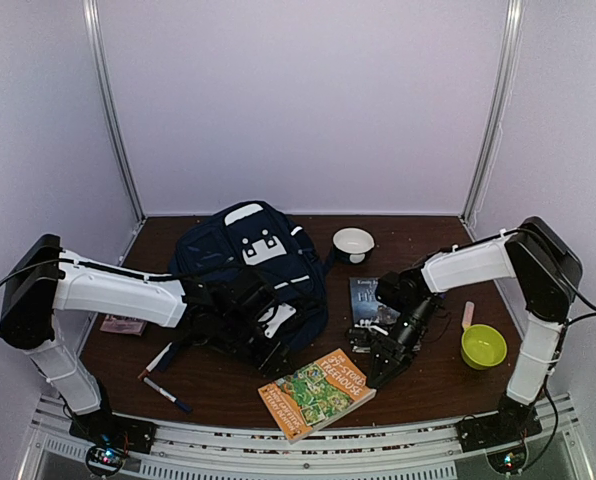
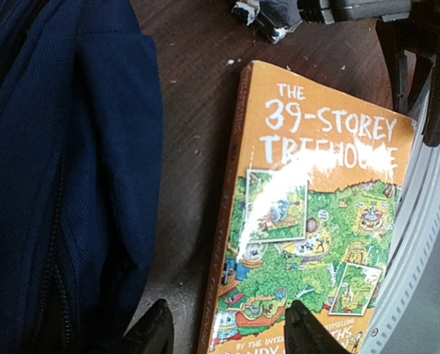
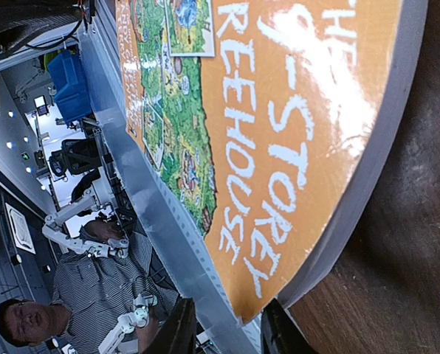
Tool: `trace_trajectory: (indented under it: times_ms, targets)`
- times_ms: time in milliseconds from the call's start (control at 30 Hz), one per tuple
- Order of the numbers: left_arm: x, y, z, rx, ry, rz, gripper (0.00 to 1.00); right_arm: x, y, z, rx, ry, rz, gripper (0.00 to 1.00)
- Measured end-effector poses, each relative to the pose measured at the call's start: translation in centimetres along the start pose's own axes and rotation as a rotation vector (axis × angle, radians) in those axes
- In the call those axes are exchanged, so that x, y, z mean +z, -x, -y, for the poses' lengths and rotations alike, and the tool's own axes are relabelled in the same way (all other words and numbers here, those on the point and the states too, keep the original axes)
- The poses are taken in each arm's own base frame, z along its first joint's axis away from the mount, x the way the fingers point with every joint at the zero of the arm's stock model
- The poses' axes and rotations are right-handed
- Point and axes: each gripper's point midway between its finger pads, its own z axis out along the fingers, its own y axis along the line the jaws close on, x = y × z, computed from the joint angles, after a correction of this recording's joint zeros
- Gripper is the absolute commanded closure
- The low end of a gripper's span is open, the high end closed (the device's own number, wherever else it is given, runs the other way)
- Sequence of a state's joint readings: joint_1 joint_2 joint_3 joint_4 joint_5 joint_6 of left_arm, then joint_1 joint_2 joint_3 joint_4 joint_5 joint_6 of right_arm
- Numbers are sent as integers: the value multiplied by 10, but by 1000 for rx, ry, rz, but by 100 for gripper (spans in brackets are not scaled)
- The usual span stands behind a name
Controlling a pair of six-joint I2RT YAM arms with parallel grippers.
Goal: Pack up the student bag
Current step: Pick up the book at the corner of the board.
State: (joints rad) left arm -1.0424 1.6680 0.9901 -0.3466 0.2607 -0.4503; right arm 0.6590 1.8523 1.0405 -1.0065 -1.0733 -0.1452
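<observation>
The navy-blue student bag (image 1: pixel 248 265) lies in the middle of the table; its fabric fills the left of the left wrist view (image 2: pixel 57 184). An orange book, "The 39-Storey Treehouse" (image 1: pixel 318 394), lies flat at the front edge, to the right of the bag. My left gripper (image 1: pixel 268 345) is open and empty at the bag's front edge. In the left wrist view (image 2: pixel 231 332) its jaws straddle the book's (image 2: pixel 316 221) spine edge from above. My right gripper (image 1: pixel 383 368) is open at the book's right corner. In the right wrist view (image 3: pixel 227 332) that corner of the book (image 3: pixel 279 147) sits between its fingers.
A white bowl (image 1: pixel 353 243) stands to the right of the bag. A dark book (image 1: pixel 370 300) lies under the right arm. A green bowl (image 1: pixel 483 346) and a pink stick (image 1: pixel 467 315) are at the right. Pens (image 1: pixel 163 375) and a pink card (image 1: pixel 123 323) lie at the left. The metal rail (image 1: pixel 308 440) runs along the front.
</observation>
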Motion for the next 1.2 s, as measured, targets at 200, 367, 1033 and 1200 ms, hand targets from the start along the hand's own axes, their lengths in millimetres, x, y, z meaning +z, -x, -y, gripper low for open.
trace_trajectory:
  times_ms: [200, 367, 1033, 1200]
  targets:
    - [0, 0, -1, 3, 5, 0, 47, 4, -1, 0, 17, 25, -14, 68]
    - [0, 0, -2, 2, 12, 0, 47, 9, -1, 1, 48, 40, -26, 68]
    - [-2, 7, -6, -31, -14, 17, 35, 21, 7, 16, -43, 52, -19, 100]
    - [-3, 9, -9, -76, -89, 33, 32, 23, 5, 19, -110, 43, 47, 100]
